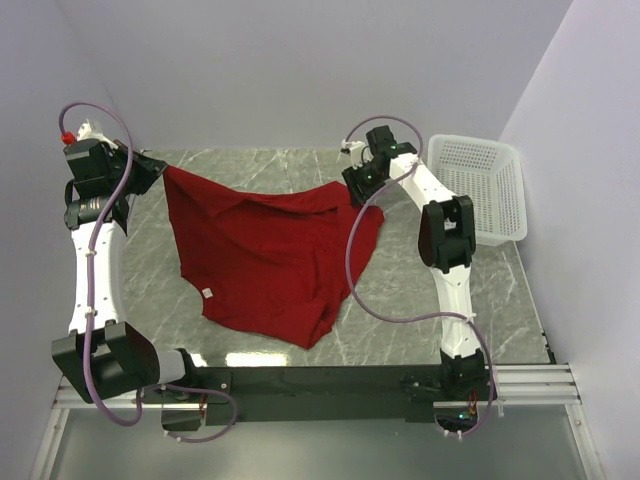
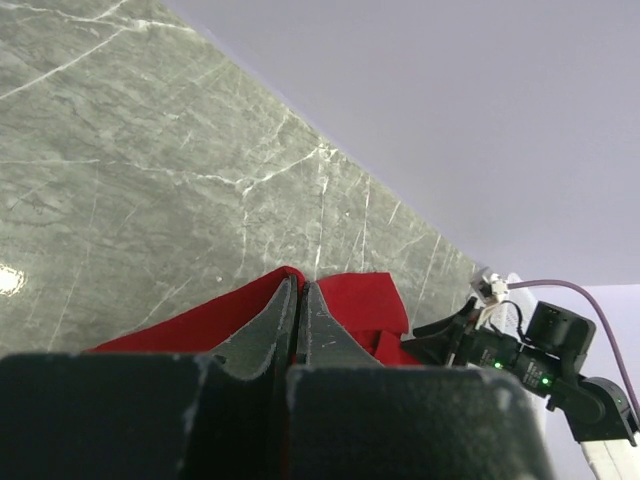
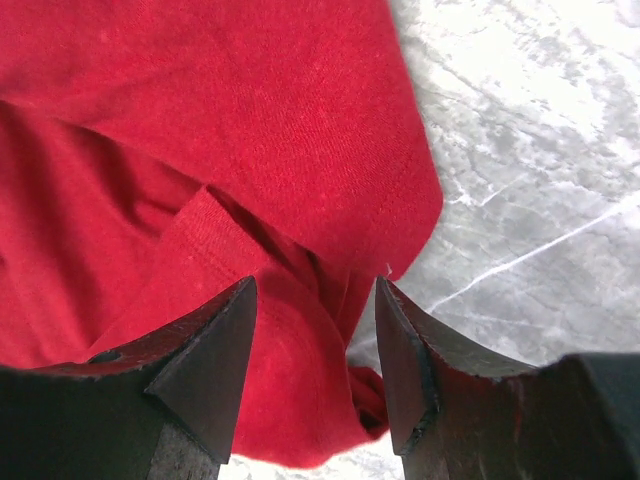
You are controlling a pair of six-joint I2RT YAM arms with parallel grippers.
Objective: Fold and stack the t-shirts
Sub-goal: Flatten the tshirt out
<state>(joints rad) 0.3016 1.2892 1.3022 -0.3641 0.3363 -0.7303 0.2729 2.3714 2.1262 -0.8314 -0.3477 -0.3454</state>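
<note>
Noted a deep red short-sleeved cloth t-shirt (image 1: 270,255) lying crumpled and unfolded on the grey marbled table top (image 1: 420,290), spanning the gap between both pincers. Found one corner drawn up taut into the left pincer (image 2: 300,288), clamped together on the cloth. Found the opposite edge bunched directly under the right pincer (image 3: 312,290), held with fingers apart, gripping nothing.

Recorded a small white neck tag (image 1: 208,293) at the cloth's edge, well back toward the arm bases from the left pincer; visible in the top view only. Confirmed from the left wrist view alone the tight closure, with red fabric showing either side of the tips. Confirmed from the right wrist view alone a folded seam and a rounded cloth edge behind the spread tips, with bare table to their right.

Observed the left arm stretched far forward along the table's left side, and the right arm elbowed outward with its wrist bent toward the cloth. Logged a white mesh plastic basket (image 1: 480,185) near the right pincer, on its right.
</note>
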